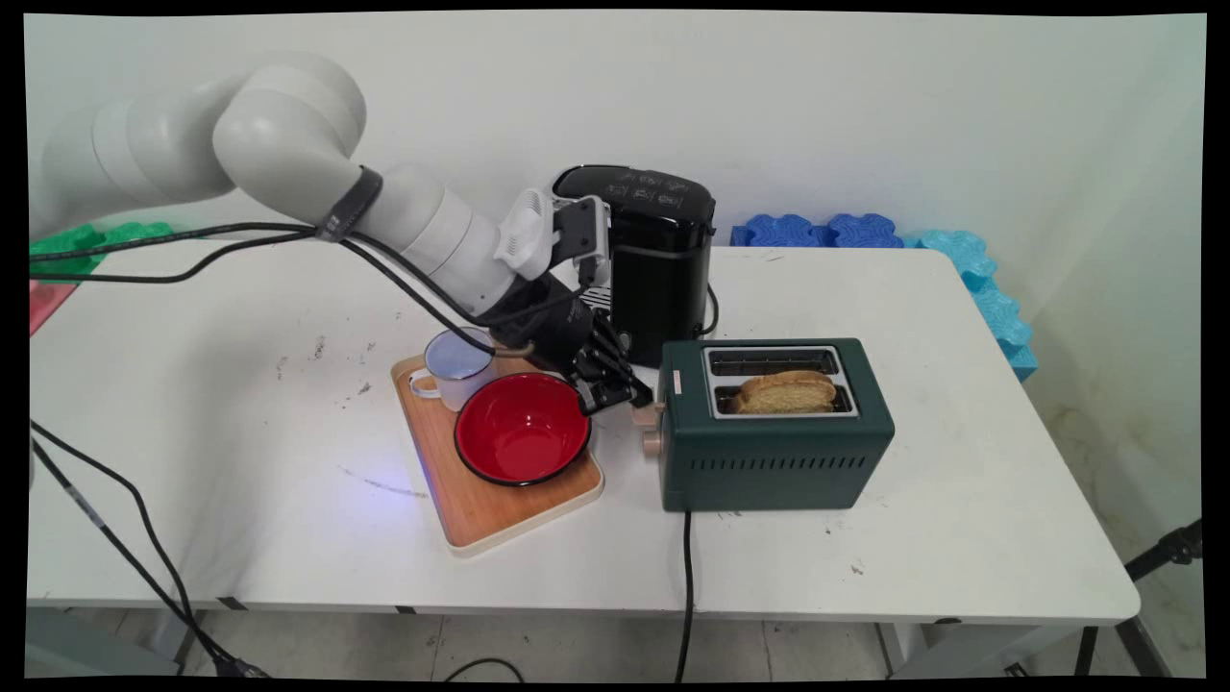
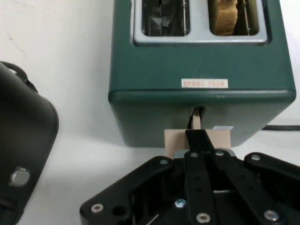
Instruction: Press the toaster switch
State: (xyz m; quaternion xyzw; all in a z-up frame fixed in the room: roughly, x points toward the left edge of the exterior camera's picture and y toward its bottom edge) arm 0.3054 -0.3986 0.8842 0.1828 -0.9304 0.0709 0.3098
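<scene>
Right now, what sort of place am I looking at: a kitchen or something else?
Probably a robot test lab dressed as a kitchen. A green toaster holding bread, a black coffee machine and a red bowl sit on a plain white table against a bare wall, with foam mats behind.

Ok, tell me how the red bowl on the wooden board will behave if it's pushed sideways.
The red bowl looks glossy with a black rim, like enamelled metal: probably stiff and light. Its wide, shallow shape suggests sliding on the wooden board rather than tipping. The white mug beside it might get knocked.
</scene>
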